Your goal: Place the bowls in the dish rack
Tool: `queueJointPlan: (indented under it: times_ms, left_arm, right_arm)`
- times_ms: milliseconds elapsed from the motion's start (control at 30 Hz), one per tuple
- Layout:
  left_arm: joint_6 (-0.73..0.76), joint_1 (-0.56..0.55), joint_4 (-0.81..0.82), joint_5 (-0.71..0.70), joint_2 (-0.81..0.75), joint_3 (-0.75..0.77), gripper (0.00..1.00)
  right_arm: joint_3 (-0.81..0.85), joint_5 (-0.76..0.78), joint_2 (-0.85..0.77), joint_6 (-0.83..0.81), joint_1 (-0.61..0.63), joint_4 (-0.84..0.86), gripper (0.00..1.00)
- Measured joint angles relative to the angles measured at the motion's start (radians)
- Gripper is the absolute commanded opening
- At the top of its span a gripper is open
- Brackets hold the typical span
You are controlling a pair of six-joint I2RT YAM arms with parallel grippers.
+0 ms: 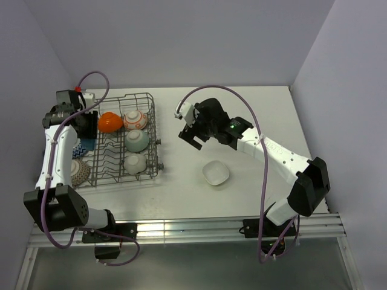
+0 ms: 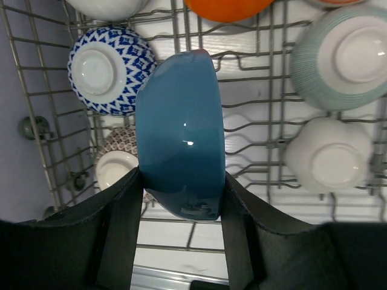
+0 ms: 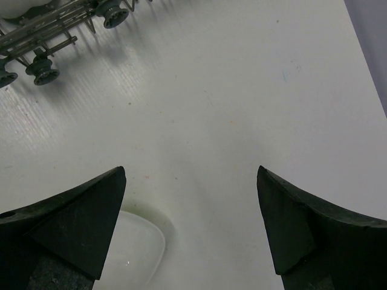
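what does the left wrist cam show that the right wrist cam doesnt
Only left wrist: the left gripper shut on a blue bowl held on edge over the rack, with a patterned bowl, a green bowl and a white bowl upside down in it. Only right wrist: the open right gripper near a square bowl on the table. Both: part of the rack and the white table beneath.
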Motion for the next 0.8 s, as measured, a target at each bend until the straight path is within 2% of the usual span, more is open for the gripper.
queueJointPlan:
  times_ms: [467,800]
  left_arm:
    - [0.093,-0.139,0.080,-0.228,0.177,-0.029,0.00]
    - [0.102,-0.220,0.151,-0.314,0.245,-0.066,0.00]
  right_arm:
    - [-0.046,0.001,-0.025,0.007,-0.025,-0.010,0.97]
    - [-0.066,0.008,-0.045,0.007,-0.037,-0.010,0.97]
